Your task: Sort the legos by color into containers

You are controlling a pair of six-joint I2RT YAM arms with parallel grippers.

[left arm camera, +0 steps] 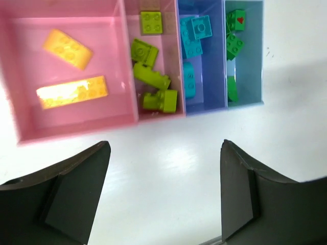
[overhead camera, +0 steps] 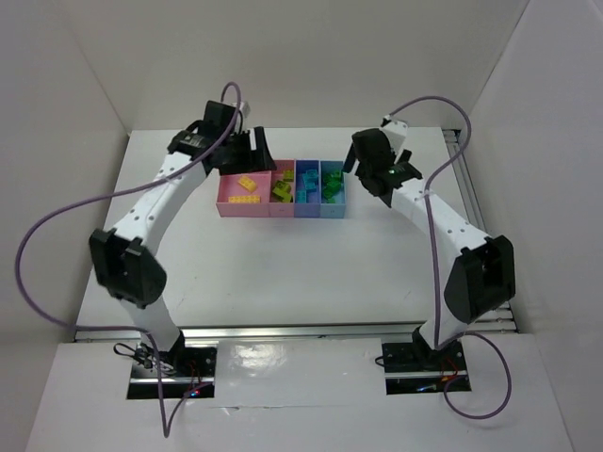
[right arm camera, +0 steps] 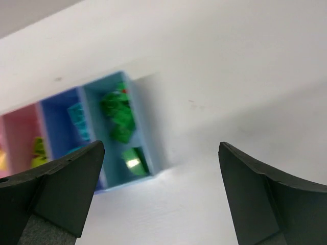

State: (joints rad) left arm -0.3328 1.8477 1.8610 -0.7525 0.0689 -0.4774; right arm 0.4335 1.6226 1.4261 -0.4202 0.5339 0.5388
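The four joined containers [overhead camera: 226, 209] stand at the table's back middle. In the left wrist view the wide pink bin [left arm camera: 76, 125] holds two yellow legos [left arm camera: 71, 92]. The narrow pink bin [left arm camera: 171, 76] holds several lime legos [left arm camera: 152, 76]. The blue-violet bin [left arm camera: 212, 76] holds cyan legos [left arm camera: 194, 30]. The light blue bin [left arm camera: 253, 61] holds dark green legos [left arm camera: 235, 43]. My left gripper [left arm camera: 166, 194] is open and empty over bare table beside the bins' long side; in the top view the left gripper [overhead camera: 243, 153] hovers by the bins' left end. My right gripper [right arm camera: 161, 194] is open and empty, right of the light blue bin [right arm camera: 153, 148]; in the top view the right gripper [overhead camera: 369, 174] sits there.
White enclosure walls stand at the left, back and right of the white table [overhead camera: 301, 264]. Purple cables [overhead camera: 57, 217] loop off both arms. A metal rail [overhead camera: 301, 331] runs along the near edge by the arm bases. No loose bricks show on the table.
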